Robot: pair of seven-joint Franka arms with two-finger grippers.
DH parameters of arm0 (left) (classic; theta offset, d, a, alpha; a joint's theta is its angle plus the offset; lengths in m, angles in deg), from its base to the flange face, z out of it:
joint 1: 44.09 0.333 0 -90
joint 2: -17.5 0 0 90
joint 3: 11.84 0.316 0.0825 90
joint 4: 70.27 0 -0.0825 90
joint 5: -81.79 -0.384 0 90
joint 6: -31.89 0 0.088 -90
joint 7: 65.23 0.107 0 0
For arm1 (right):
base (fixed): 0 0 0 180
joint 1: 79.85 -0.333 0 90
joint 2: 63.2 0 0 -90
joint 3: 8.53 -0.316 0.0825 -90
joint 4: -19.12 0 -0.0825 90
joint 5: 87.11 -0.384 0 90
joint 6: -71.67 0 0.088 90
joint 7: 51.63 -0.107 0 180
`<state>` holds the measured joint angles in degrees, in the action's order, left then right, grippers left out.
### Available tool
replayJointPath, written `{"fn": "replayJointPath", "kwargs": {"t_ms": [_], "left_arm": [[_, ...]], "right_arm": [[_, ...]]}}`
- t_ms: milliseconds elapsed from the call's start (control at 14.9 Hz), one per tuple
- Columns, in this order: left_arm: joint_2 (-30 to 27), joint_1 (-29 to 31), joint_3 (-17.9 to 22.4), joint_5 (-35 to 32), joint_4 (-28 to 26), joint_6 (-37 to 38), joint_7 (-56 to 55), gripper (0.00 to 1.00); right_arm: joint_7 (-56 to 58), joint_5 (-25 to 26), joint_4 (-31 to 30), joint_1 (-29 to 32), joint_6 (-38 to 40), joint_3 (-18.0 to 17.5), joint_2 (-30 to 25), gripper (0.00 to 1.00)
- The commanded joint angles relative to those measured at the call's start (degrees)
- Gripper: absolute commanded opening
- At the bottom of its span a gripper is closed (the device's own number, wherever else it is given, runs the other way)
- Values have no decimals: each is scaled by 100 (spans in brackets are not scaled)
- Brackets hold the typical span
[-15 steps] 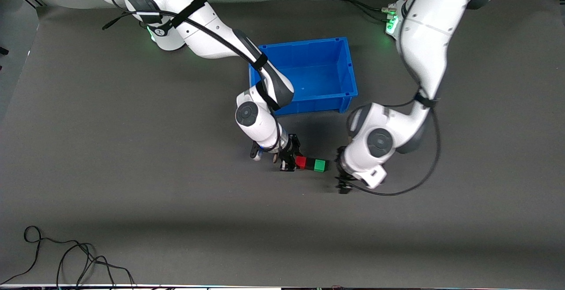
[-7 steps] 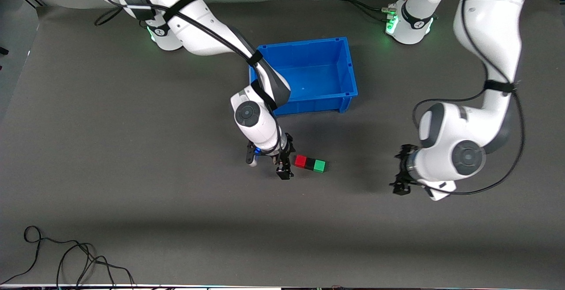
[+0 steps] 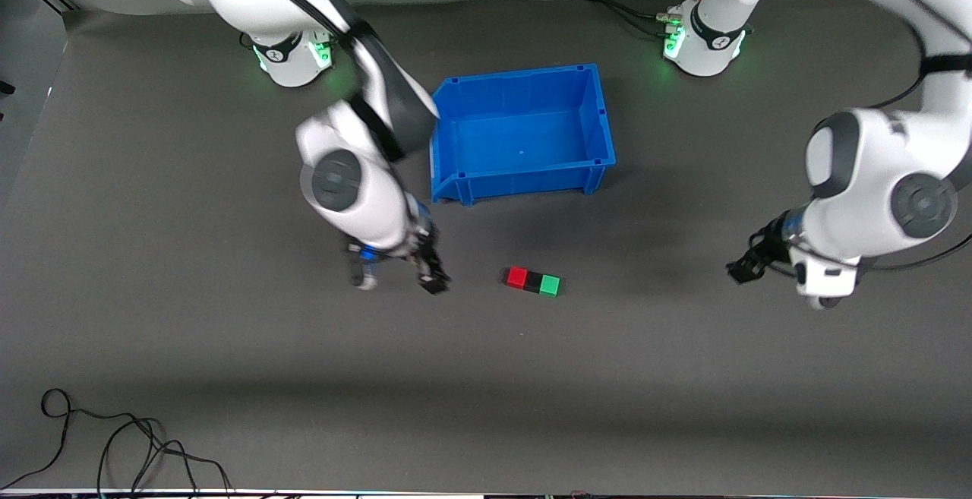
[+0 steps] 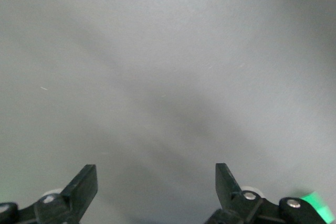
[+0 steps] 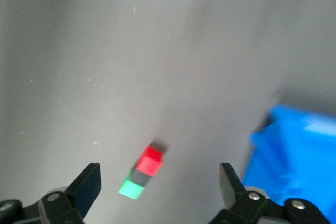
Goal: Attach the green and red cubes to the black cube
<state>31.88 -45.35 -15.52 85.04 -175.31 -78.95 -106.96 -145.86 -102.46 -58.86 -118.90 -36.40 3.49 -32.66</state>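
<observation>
The red cube (image 3: 517, 277), black cube (image 3: 534, 282) and green cube (image 3: 550, 285) lie touching in a short row on the grey table (image 3: 228, 347), black in the middle, nearer the front camera than the blue bin (image 3: 522, 131). The right gripper (image 3: 431, 277) hangs above the table just beside the row, off its red end toward the right arm's end, with its fingers (image 5: 84, 187) spread wide and nothing between them; its wrist view shows the row and a corner of the bin ahead. The left gripper (image 3: 743, 266) is up over bare table well apart from the green end, fingers (image 4: 84, 184) wide apart and empty.
</observation>
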Motion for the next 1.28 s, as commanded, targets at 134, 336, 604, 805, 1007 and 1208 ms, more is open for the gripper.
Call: {"fn": "replayJointPath", "kwargs": {"t_ms": [134, 336, 604, 805, 1007, 1208], "left_arm": [[-1138, 617, -28, -114, -693, 360, 2461, 100], [-1630, 934, -28, -114, -571, 949, 4073, 100], [-1887, 865, -89, -123, -220, 1229, 4155, 100], [-2079, 839, -150, -515, -34, 1600, 4146, 100], [-2186, 812, -239, -545, -26, 1583, 4050, 100], [-2177, 812, -239, -518, -26, 1627, 4093, 100]], "right_arm": [[1685, 1006, -270, -15, 1322, 291, -1127, 100], [2879, 1358, -620, 467, 1587, 248, -1830, 100], [5198, 1456, -912, 1800, 1849, -285, -2464, 100], [6868, 1736, -903, 2961, 1939, -937, -2711, 100], [8408, 1746, -895, 3789, 1912, -1176, -2808, 100], [9124, 1746, -886, 3949, 1868, -1097, -2834, 100]]}}
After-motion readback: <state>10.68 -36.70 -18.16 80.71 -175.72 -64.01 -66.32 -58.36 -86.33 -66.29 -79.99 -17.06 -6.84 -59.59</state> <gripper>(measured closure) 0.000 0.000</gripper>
